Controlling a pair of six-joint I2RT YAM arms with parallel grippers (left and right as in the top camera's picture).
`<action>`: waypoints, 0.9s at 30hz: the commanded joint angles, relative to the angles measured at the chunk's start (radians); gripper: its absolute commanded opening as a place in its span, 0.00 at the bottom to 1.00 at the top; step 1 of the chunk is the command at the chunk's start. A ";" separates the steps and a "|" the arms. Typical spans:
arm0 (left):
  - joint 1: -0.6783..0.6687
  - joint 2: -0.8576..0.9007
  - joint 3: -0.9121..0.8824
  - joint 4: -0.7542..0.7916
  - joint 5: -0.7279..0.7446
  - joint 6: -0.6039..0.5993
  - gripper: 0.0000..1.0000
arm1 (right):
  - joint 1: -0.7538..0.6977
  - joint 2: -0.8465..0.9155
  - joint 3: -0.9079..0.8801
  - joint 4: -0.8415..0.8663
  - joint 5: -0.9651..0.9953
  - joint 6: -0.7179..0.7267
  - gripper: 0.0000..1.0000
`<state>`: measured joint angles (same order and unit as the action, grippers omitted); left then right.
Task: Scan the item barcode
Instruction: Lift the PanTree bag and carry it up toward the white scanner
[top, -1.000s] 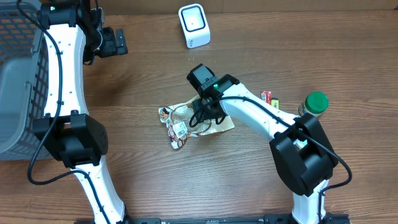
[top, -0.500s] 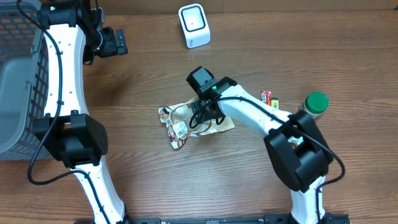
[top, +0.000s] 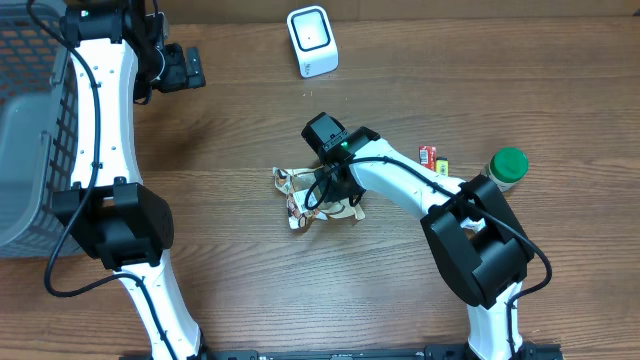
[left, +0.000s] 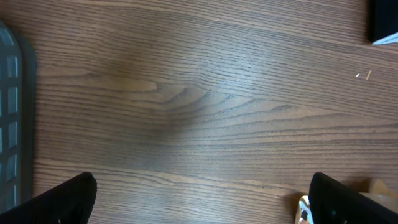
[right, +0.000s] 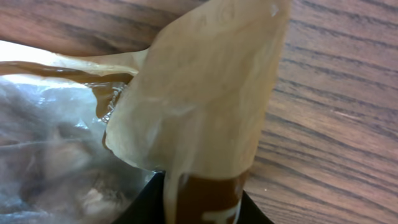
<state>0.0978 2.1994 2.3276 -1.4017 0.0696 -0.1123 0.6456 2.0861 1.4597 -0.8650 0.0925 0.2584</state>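
The wooden surface carries the snack bag near its middle, now bunched up and drawn rightward from where it lay flat a second ago. The right tool has closed on its brown paper edge. The left tool stays wide open at the far left, beside the basket.

White arms with black joints, black cables, black left hand.
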 joint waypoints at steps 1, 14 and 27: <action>-0.006 -0.006 -0.003 0.000 -0.006 0.012 1.00 | -0.008 0.024 0.027 -0.031 0.008 -0.005 0.22; -0.007 -0.006 -0.003 0.000 -0.007 0.012 1.00 | -0.013 0.023 0.488 -0.335 0.008 -0.005 0.04; -0.007 -0.006 -0.003 0.000 -0.007 0.012 1.00 | -0.014 0.023 0.628 -0.311 0.057 -0.012 0.04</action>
<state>0.0978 2.1994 2.3276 -1.4017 0.0696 -0.1123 0.6365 2.1136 2.0602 -1.2095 0.1020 0.2565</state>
